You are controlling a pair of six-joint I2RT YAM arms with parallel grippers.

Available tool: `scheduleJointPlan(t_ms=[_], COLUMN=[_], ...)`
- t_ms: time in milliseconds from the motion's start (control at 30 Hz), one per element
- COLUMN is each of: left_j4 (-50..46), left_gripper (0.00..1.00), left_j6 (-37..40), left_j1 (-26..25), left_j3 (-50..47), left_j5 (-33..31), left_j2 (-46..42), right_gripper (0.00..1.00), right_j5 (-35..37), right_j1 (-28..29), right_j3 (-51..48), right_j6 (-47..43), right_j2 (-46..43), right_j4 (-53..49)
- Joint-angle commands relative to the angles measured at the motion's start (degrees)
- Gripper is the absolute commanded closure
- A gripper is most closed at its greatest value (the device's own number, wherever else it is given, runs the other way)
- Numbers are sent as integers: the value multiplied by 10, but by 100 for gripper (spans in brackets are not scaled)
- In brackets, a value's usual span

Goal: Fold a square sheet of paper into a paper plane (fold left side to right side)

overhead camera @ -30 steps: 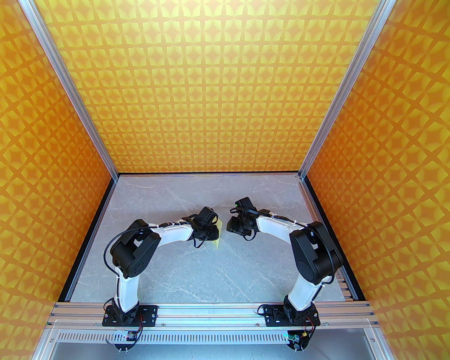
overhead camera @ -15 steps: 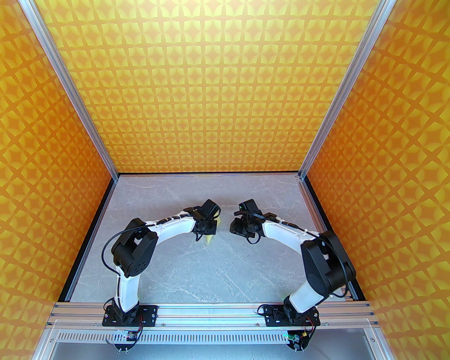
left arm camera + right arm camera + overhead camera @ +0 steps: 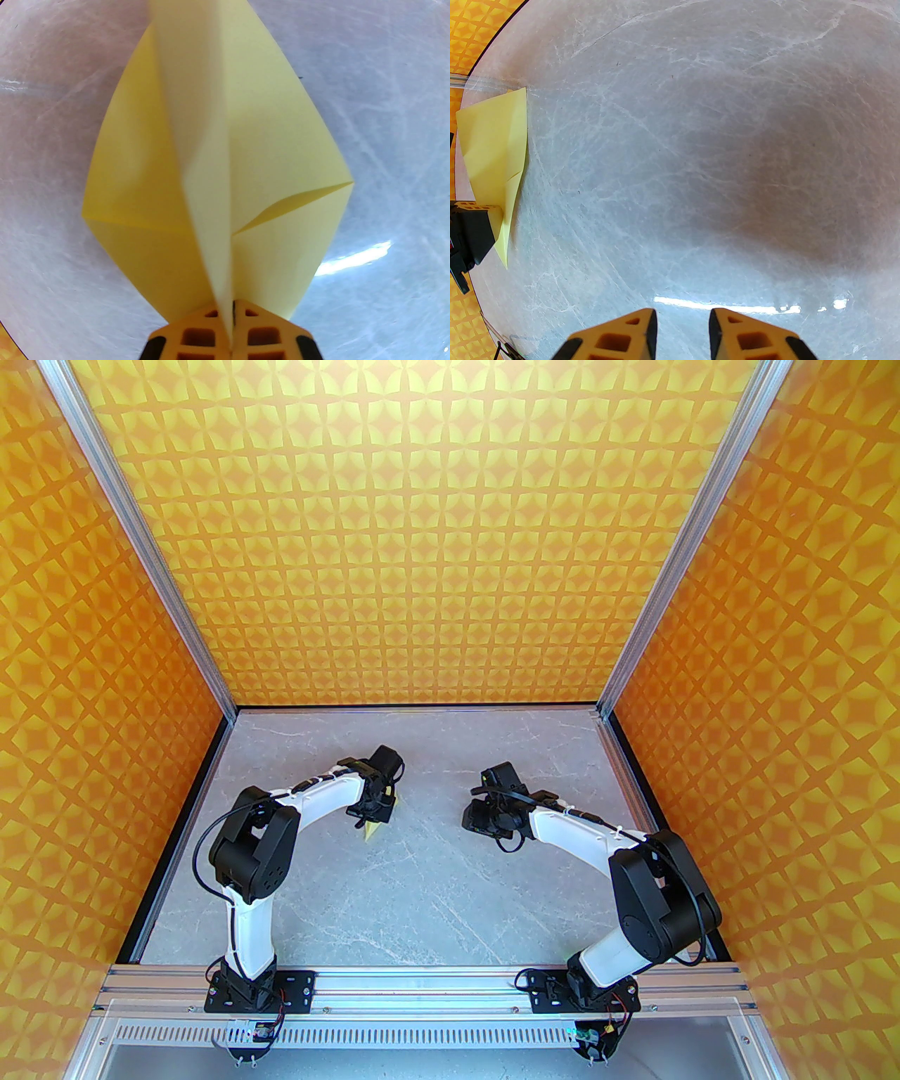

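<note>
The square sheet of paper is folded into a pale yellow, kite-shaped paper plane [image 3: 274, 147] with a raised middle ridge. My left gripper [image 3: 230, 316] is shut on the tail end of that ridge. The plane's wings spread to either side over the table. In the top view the left gripper [image 3: 375, 815] hangs left of centre, and yellow paper [image 3: 370, 831] pokes out beneath it. My right gripper [image 3: 682, 332] stands open over bare table with nothing between its fingers, well to the right of the plane [image 3: 492, 140]. From above, the right gripper [image 3: 479, 818] faces the left one.
The grey marble-look table [image 3: 436, 908] is walled by orange patterned panels [image 3: 450, 536] at the back and both sides. An aluminium rail [image 3: 422, 982] carrying the arm bases runs along the near edge. Open tabletop lies between and in front of the arms.
My left gripper has shut on the paper's ridge and carried it left and toward the back. The right arm has drawn back to the right, widening the gap between the grippers.
</note>
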Motion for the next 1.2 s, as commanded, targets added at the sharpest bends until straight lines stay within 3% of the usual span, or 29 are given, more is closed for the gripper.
scheduleJointPlan(t_ms=[0, 333, 733, 933, 1167], left_j4=[-14, -2, 19, 37, 43], left_gripper=[100, 89, 84, 65, 51], left_j6=[17, -11, -32, -40, -40], left_j1=[1, 6, 6, 6, 6], left_j3=[1, -2, -36, -76, -89], left_j5=[-8, -1, 11, 30, 42], left_j2=[12, 32, 42, 30, 14], right_gripper=[70, 70, 70, 70, 68], right_j5=[-2, -3, 1, 6, 8], right_j1=[0, -1, -1, -1, -1], right_j3=[-1, -2, 7, 12, 12], right_j6=[-6, -4, -7, -9, -8], right_j2=[2, 10, 13, 14, 13], right_j4=[9, 16, 11, 8, 7])
